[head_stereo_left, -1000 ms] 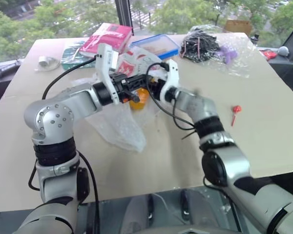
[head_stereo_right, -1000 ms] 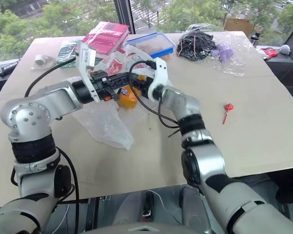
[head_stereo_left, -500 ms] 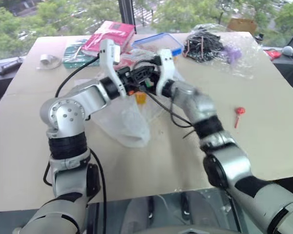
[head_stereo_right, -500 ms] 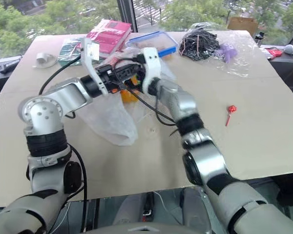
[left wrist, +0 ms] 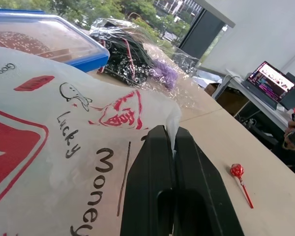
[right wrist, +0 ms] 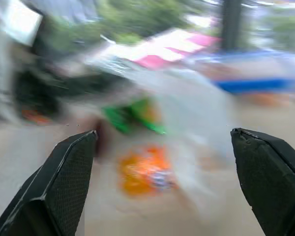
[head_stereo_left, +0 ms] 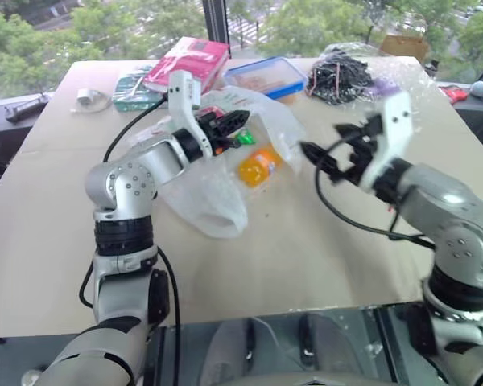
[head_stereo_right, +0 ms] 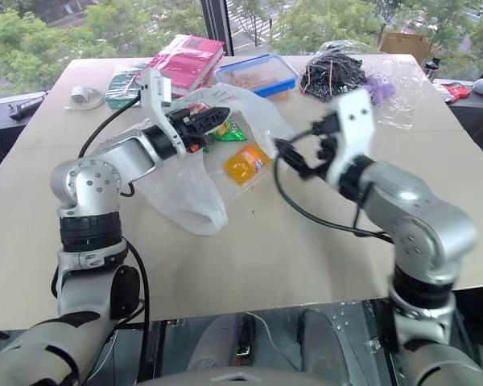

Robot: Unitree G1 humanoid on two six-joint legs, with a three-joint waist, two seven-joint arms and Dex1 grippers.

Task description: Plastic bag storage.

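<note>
Left eye view looks down on a tan table [head_stereo_left: 290,265] by a window. The plastic bag [head_stereo_left: 205,189] — thin, translucent white, with red printing — lies crumpled on the table toward the robot's left, its upper edge lifted. The left gripper [head_stereo_left: 240,119] has its 2 black fingers pressed together on that raised edge of the bag; in the left wrist view the film is pinched in the seam between the closed fingers [left wrist: 150,167], with a red square logo and the word "Money" printed on it. Through the bag show an orange packet [head_stereo_left: 258,166] and a green packet [head_stereo_left: 243,137]. The right gripper [head_stereo_left: 320,161] hangs above the table to the right of the bag, apart from it, fingers spread wide and holding nothing; in the right wrist view its 2 fingers [right wrist: 64,172] stand far apart. Behind the bag sit a pink book [head_stereo_left: 187,63] and a blue-rimmed clear container [head_stereo_left: 266,76]. Beside the container lies a clear bag of black cables [head_stereo_left: 338,74]. A red lollipop [left wrist: 238,172] rests on the table on the right
</note>
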